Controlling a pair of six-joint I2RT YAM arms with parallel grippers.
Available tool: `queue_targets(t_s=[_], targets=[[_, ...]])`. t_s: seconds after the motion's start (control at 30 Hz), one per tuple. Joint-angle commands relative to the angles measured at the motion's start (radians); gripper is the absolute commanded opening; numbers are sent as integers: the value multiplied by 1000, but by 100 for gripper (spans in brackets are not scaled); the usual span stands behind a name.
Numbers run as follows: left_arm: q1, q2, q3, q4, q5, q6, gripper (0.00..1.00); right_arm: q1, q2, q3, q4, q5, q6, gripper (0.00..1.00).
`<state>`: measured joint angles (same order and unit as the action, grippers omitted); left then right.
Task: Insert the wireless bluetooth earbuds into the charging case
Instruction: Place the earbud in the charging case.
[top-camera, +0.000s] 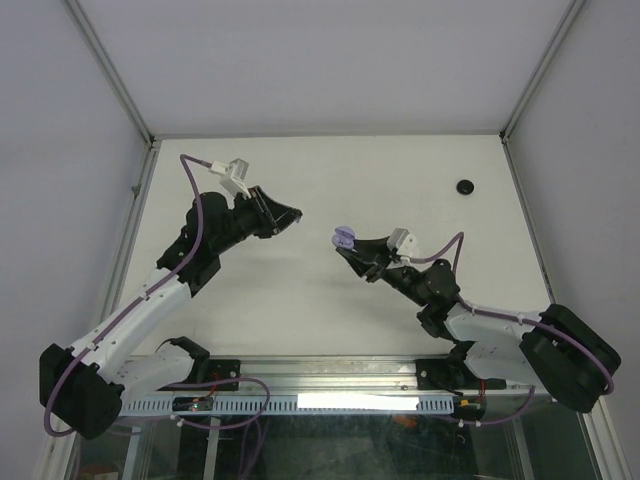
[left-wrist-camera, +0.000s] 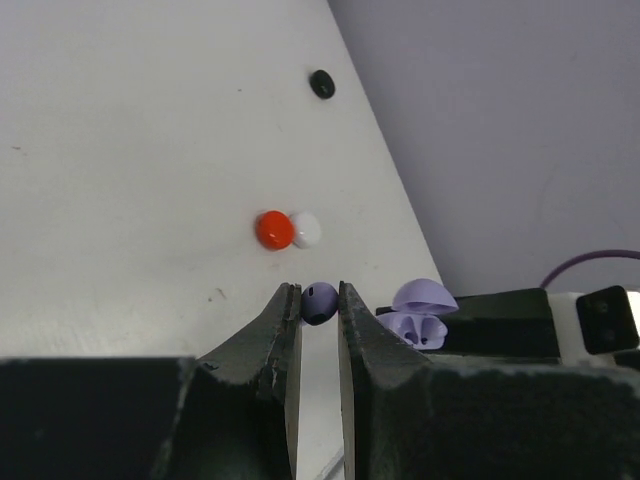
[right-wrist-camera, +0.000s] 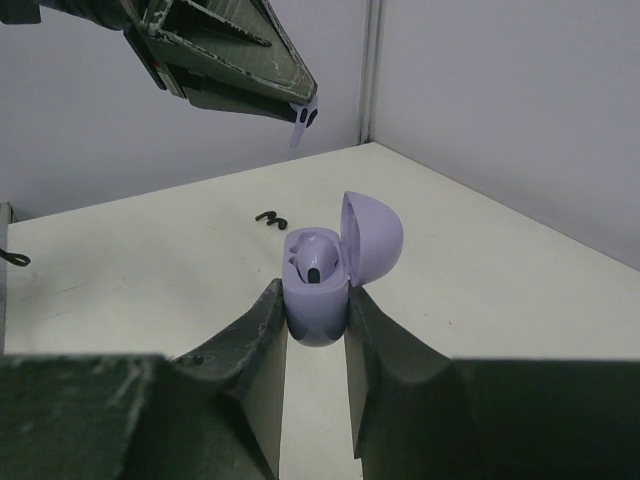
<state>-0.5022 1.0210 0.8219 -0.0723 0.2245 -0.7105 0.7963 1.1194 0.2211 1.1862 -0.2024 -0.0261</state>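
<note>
1. The left gripper (top-camera: 293, 214) is clamped on a lavender earbud (left-wrist-camera: 319, 302), pinched between its two fingertips. In the right wrist view the earbud's stem pokes out past the tips.
2. The right gripper (right-wrist-camera: 316, 318) is closed around the body of the lavender charging case (right-wrist-camera: 318, 295) and holds it upright. The hinged lid (right-wrist-camera: 372, 238) stands open, tipped back to one side.
3. A second lavender earbud (right-wrist-camera: 315, 262) already sits in the open case.
4. From above, the two grippers face each other over the middle of the white desk (top-camera: 400, 170), tips near but apart. The right wrist camera shows the left gripper higher than the case and beyond it.
5. A red round piece (left-wrist-camera: 274, 230) and a white round piece (left-wrist-camera: 306, 229) lie touching, side by side, on the desk past the left gripper's tips.
6. A black round piece (top-camera: 465, 186) lies alone near the desk's far right edge, well apart from both arms.
7. A small black curled object (right-wrist-camera: 270, 217) rests on the desk behind the case.
</note>
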Motion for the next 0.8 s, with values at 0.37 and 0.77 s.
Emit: queue_targets(t_s=[0.37,0.77], targets=[[-172,-42,-104,442,-10,-175,8,2,92,52,275,-1,100,0],[-274,33,-108,503,-40,-182,8,3,87,41,302,-3,103,0]])
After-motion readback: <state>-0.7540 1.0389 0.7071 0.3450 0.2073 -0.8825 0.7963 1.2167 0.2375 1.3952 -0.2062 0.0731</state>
